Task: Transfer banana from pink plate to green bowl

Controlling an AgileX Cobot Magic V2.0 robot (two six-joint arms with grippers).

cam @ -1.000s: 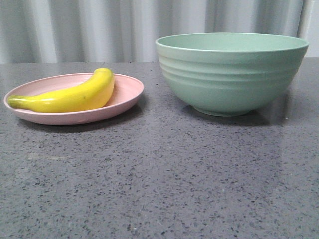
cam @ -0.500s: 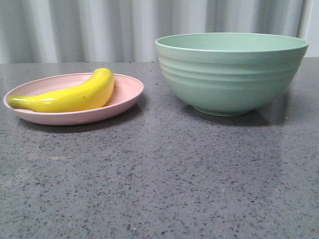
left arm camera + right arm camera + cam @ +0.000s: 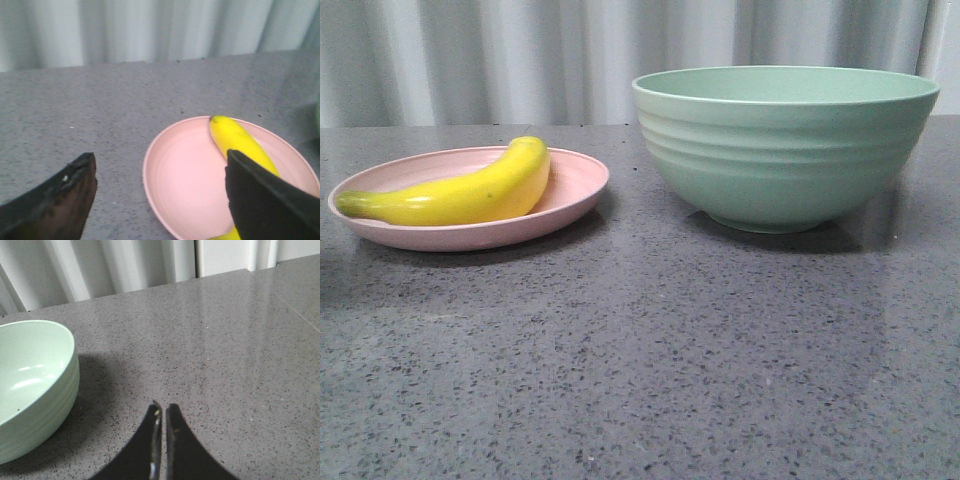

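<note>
The yellow banana [image 3: 470,190] lies on the pink plate [image 3: 575,190] at the left of the table. The green bowl [image 3: 782,150] stands upright to the right of the plate. In the left wrist view my left gripper [image 3: 160,165] is open and empty above the plate's [image 3: 185,180] near edge. One finger hides part of the banana [image 3: 235,137]. In the right wrist view my right gripper [image 3: 162,407] is shut and empty over bare table beside the bowl [image 3: 30,380]. Neither gripper shows in the front view.
The grey speckled table [image 3: 640,360] runs back to a pale curtain [image 3: 520,60]. The bowl's inside looks empty in the right wrist view.
A faint shadow has come onto the table at the left edge, below the plate. The banana, plate and bowl have not moved.
</note>
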